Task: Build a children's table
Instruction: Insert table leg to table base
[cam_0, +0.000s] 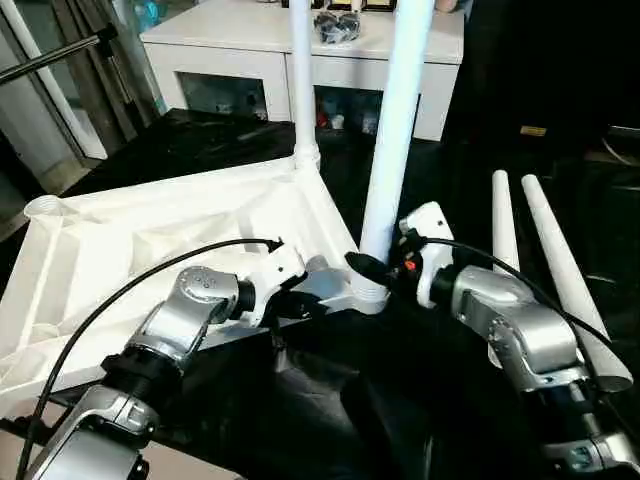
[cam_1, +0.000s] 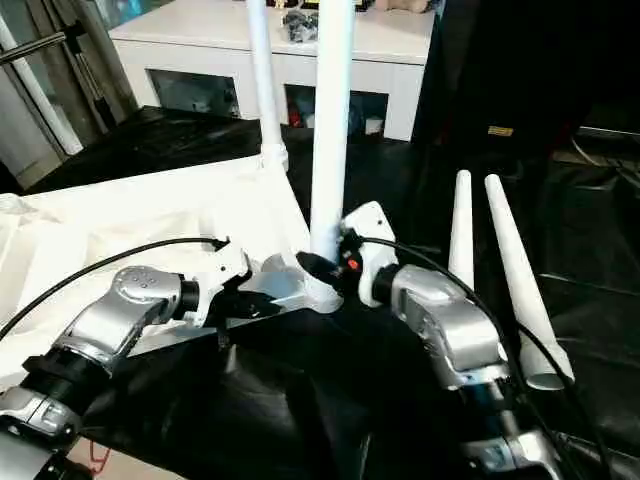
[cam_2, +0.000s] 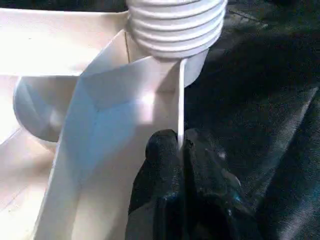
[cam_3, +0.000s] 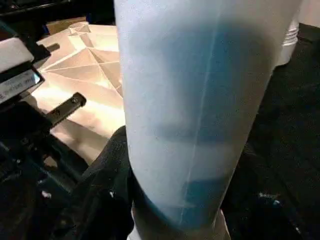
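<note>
Head view: the right gripper (cam_0: 385, 268) clasps the near leg (cam_0: 395, 140) just above its corner socket. If the leg tilts while being screwed in, the thread may bind.

Left wrist view: the left fingers (cam_2: 167, 165), nearly shut, pinch the tabletop (cam_2: 100, 115) rim.

Right wrist view: the leg lies between half-open fingers.
</note>
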